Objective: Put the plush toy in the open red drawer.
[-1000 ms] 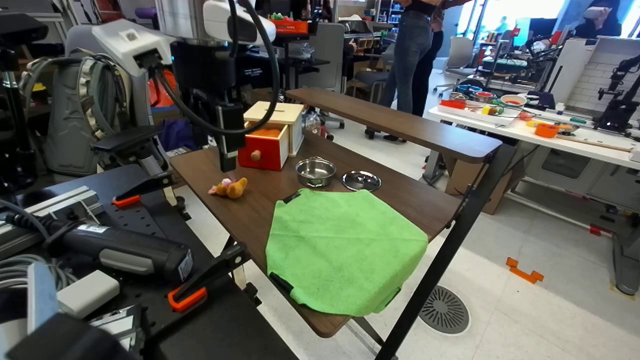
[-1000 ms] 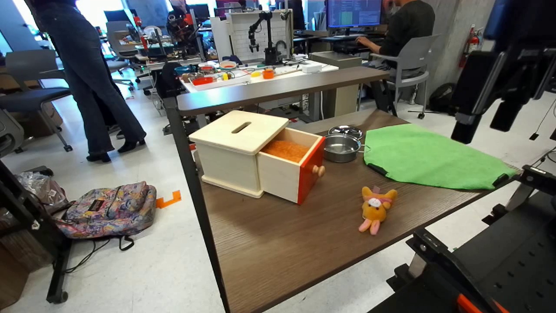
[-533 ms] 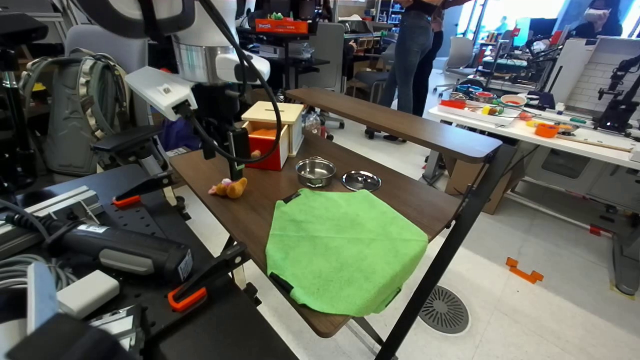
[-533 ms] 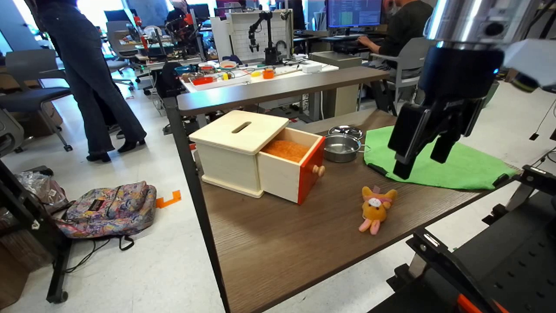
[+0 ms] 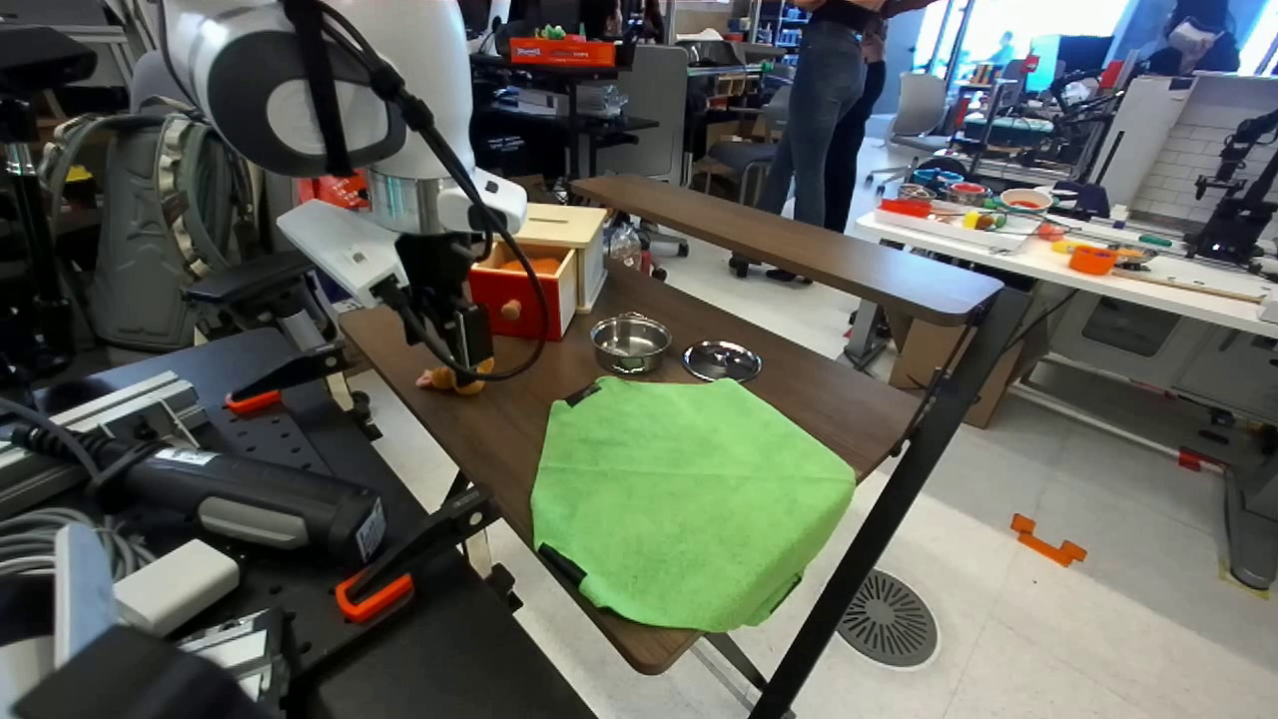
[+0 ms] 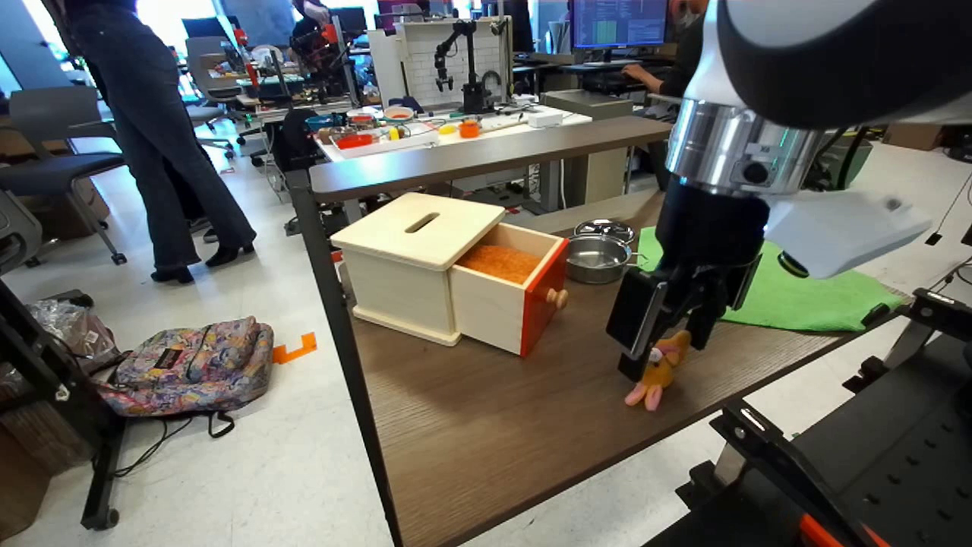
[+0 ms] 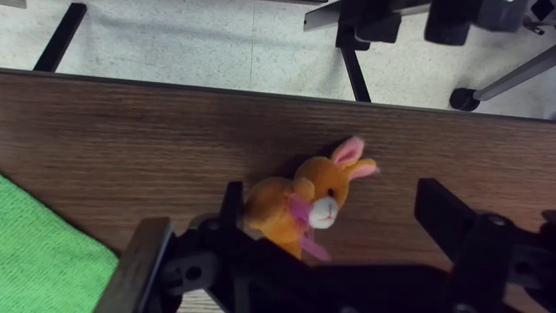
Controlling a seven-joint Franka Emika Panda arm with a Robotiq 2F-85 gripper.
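The fingers [image 7: 438,211] are wide apart, with the toy [image 7: 304,191] lying on the table [image 7: 130,152] between them, closer to the finger at the left of the wrist view. In an exterior view, the open red drawer [image 6: 539,304] stands left of the toy, a metal pot [image 6: 596,264] farther off.

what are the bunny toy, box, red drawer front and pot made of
Bunny toy: likely plush fabric, matte, with fuzzy edges. Box: apparently smooth wood, judging by its pale tan boards. Drawer front: probably painted wood, evenly red. Pot: polished metal, perhaps steel, from its silvery reflections.
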